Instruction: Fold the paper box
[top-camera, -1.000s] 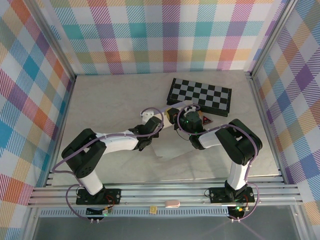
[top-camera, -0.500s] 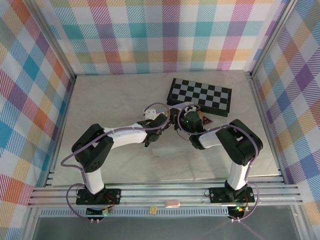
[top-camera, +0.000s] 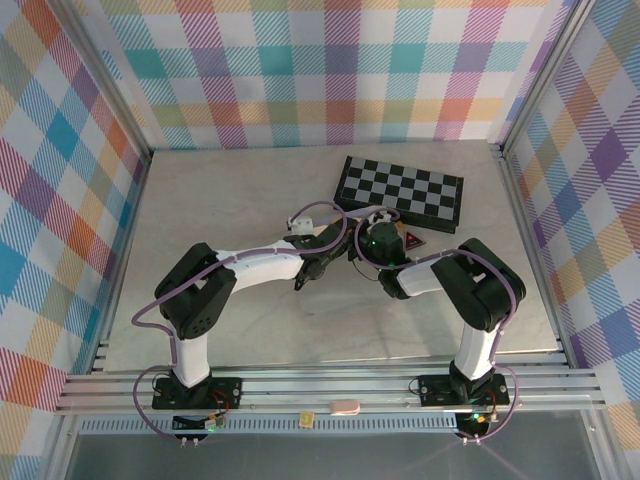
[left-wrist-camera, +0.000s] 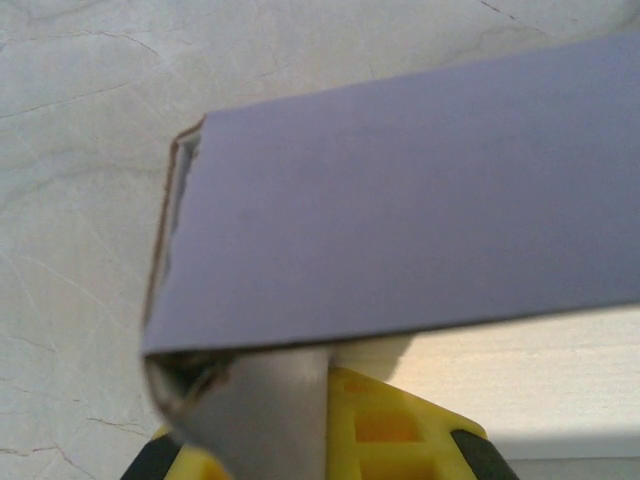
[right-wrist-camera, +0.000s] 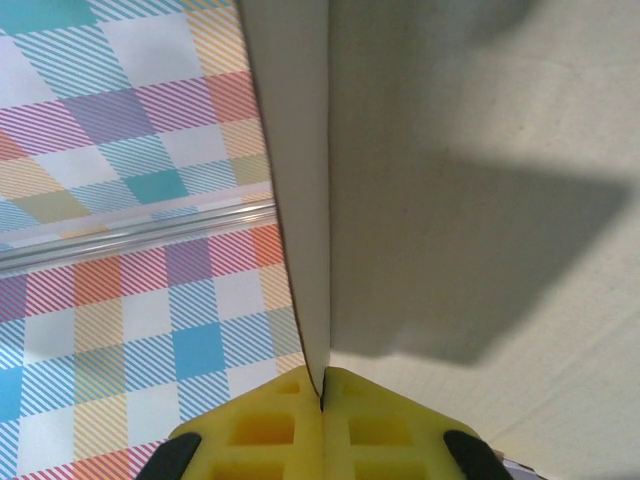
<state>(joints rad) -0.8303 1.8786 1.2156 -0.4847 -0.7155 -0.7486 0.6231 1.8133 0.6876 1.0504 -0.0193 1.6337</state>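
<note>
From above: left claw (top-camera: 316, 264) and right claw (top-camera: 374, 244) close together, mid-table (top-camera: 200, 210). Plenty of bare table left of the left claw and past it. Black-and-grey checkerboard (top-camera: 400, 190) just past the right claw, blocking that side.

Left wrist: shut on a grey flap of the paper box (left-wrist-camera: 400, 190). Purple panel right above the claw, left edge and corner free, bare table beyond.

Right wrist: squeezed tight on the box's thin edge, rising straight up from the claw. Whitish side to the right, checked wall (right-wrist-camera: 120, 200) off to the left.

A robot lab test cell: aluminium frame (top-camera: 330, 385), plaid backdrop walls (top-camera: 330, 70) (checkerboard (top-camera: 400, 192) included), marble-look tabletop (top-camera: 220, 200).
</note>
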